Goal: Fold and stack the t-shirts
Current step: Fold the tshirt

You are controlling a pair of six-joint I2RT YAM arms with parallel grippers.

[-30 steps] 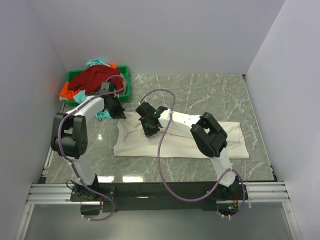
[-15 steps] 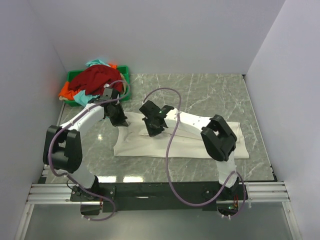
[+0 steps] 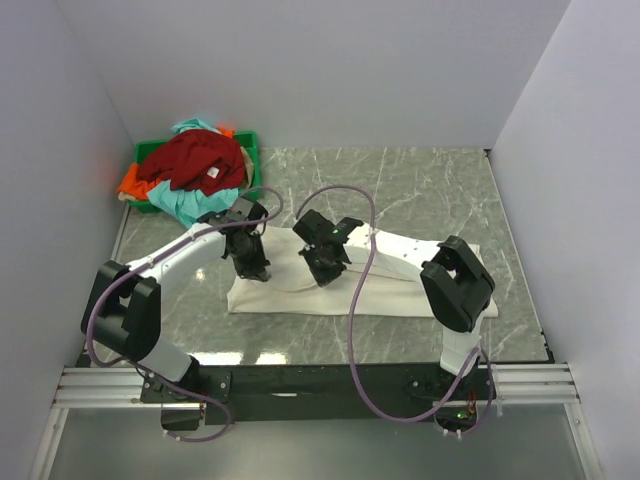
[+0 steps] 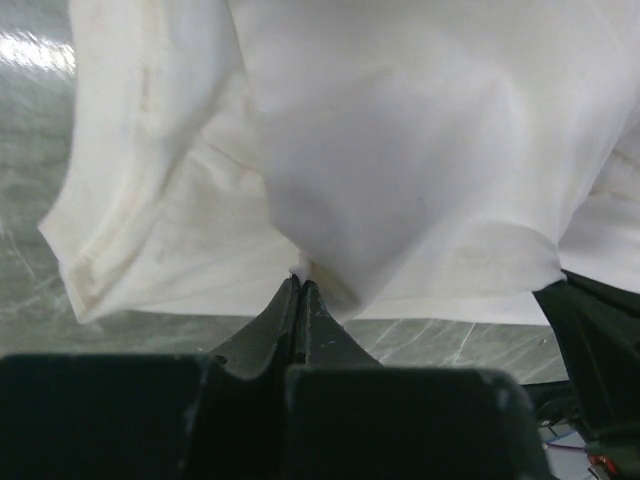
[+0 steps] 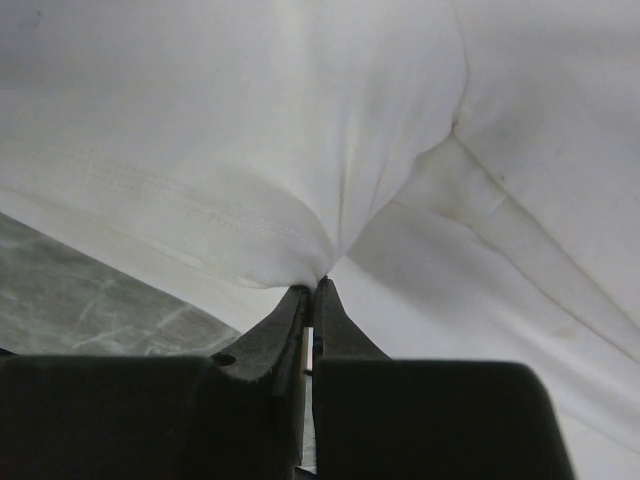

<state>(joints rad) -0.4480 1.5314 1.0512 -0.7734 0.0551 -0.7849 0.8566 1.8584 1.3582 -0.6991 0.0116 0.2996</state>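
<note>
The cream-white t-shirt (image 3: 290, 297) lies on the desk (image 3: 420, 180), in front of the two arms. It is long from side to side and covers the middle and the right part of the desk. The left fingers (image 4: 282, 318) are closed tight on a bit of this shirt, near its left end. In the left wrist view the two fingers press together with a small fold of white cloth caught at their tips. The cloth spreads away from the tips in soft folds, and a sewn hem shows on the left. The right fingers (image 5: 286, 322) are closed too. They pinch the same shirt a little more to the right, near the left fingers but not touching them. In the right wrist view a hemmed edge of the cloth goes into the tips, and a seam runs over the cloth on the right. In both wrist views a bit of the grey-green desk shows past the edge of the cloth. The other shirts are in a heap in the green bin (image 3: 248, 150) at the far left corner of the desk. The dark red t-shirt (image 3: 195, 158) is on top. The teal t-shirt (image 3: 185, 205) hangs over the near side of the bin. The orange t-shirt (image 3: 130, 182) peeks out on the left.
</note>
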